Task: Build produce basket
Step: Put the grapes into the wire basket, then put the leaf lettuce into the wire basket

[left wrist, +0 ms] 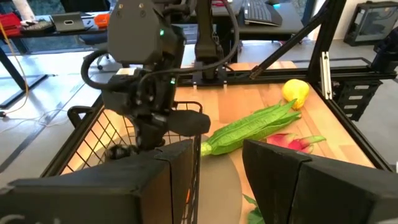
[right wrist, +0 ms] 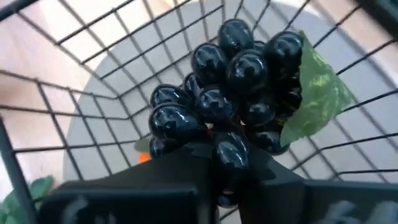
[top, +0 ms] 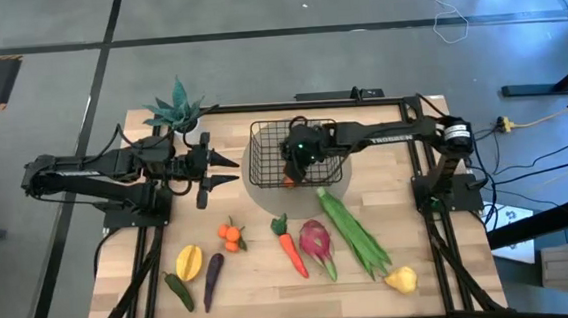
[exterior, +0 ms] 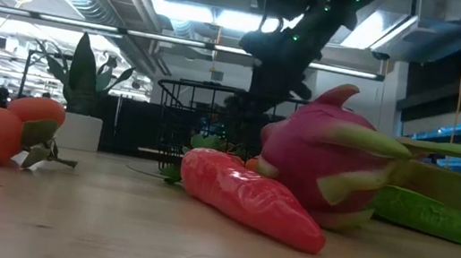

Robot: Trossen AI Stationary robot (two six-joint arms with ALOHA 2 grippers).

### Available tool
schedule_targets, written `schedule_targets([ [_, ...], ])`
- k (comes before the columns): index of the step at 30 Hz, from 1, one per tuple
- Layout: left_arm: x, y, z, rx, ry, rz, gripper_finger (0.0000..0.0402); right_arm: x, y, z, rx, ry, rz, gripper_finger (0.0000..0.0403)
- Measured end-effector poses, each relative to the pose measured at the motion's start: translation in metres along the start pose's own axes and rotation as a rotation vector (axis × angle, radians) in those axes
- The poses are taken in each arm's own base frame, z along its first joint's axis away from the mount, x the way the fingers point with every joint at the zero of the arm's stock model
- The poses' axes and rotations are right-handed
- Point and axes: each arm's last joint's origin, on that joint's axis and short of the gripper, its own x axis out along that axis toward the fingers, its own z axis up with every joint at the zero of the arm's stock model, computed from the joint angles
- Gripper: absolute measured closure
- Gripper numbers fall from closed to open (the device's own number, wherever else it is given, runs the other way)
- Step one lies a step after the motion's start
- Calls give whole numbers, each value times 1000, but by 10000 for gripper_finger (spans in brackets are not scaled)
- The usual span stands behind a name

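The black wire basket [top: 263, 145] stands on a grey round mat [top: 316, 193] at the table's far middle. My right gripper [top: 298, 160] reaches into it from the right, slanting down, shut on the black grapes [right wrist: 236, 81] with a green leaf [right wrist: 314, 93]. Something orange [top: 289, 181] lies in the basket's near side. My left gripper [top: 227, 171] waits open to the left of the basket, level, nothing between its fingers [left wrist: 180, 174]. On the near half of the table lie oranges [top: 232, 235], a carrot [top: 291, 249], a dragon fruit [top: 316, 241] and bean pods [top: 352, 230]. My right gripper pinches the grape bunch at its end nearest the wrist [right wrist: 229, 152] between its two fingers. The fingers come slanting down from the table's right. The bunch juts out ahead of the fingertips over the basket's mesh floor; whether it touches the mesh, I cannot tell.
A yellow mango [top: 188, 261], a purple eggplant [top: 213, 276] and a dark green pepper [top: 179, 291] lie near left; a yellow pear [top: 403, 279] near right. A teal potted plant [top: 174, 110] stands at the far left corner. Black frame rails [top: 440, 238] line the table's sides.
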Motion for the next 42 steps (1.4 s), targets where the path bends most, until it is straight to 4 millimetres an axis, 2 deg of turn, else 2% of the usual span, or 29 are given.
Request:
schedule_targets([
  [8, 0, 0, 0, 0, 0, 0, 271, -1, -2, 4, -36, -25, 20, 272],
  [14, 0, 0, 0, 0, -1, 1, 271, -6, -6, 9, -22, -57, 23, 233],
  [17, 0, 0, 0, 0, 0, 0, 271, -17, -8, 11, 2, -57, 51, 226],
  [23, 0, 0, 0, 0, 0, 0, 271, -51, -4, 2, 76, 71, 251, 224],
  [26, 0, 0, 0, 0, 0, 0, 271, -70, 5, -10, 43, 162, 315, 224],
  [30, 0, 0, 0, 0, 2, 0, 271, -100, 17, -33, 34, 294, 315, 224],
  [37, 0, 0, 0, 0, 3, 0, 271, -142, 50, -88, 61, 570, 216, 224],
  [42, 0, 0, 0, 0, 3, 0, 271, -168, 75, -126, 103, 679, 134, 224],
])
